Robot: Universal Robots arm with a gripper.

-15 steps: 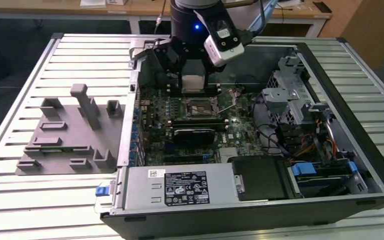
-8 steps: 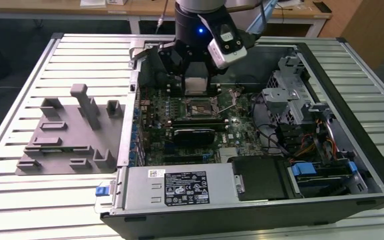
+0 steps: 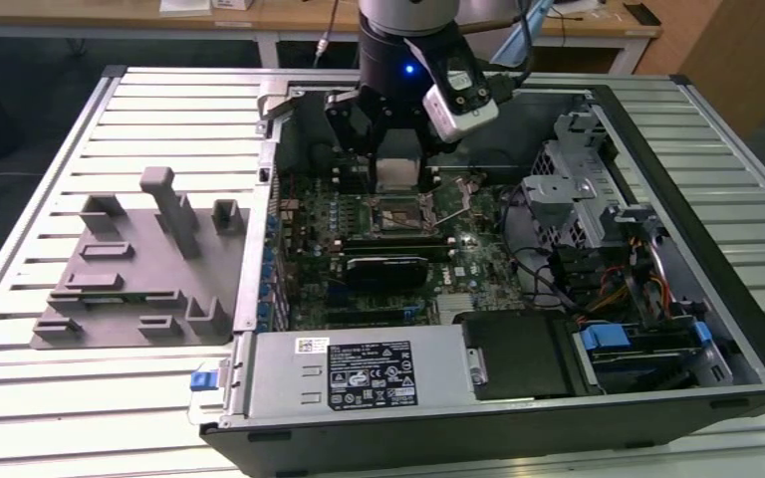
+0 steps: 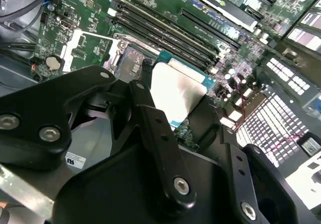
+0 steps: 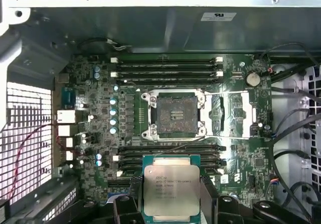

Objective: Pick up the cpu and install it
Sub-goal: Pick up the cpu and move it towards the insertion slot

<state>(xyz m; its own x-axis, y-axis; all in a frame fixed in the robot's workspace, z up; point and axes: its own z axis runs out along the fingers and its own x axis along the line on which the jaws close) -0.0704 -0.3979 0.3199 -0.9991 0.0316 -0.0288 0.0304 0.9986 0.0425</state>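
While jaws clamp the cpu (image 5: 171, 189), metal plate up — level, near-square, short of open socket (image 5: 174, 114).

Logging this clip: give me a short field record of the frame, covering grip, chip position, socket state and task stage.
grip: the hand is closed on the cpu at two opposite edges
chip position: lifted above the motherboard, metal top up
socket state: socket empty, its retention frame swung open beside it
task stage: cpu picked up, not yet seated
setting: open computer case on a slatted table
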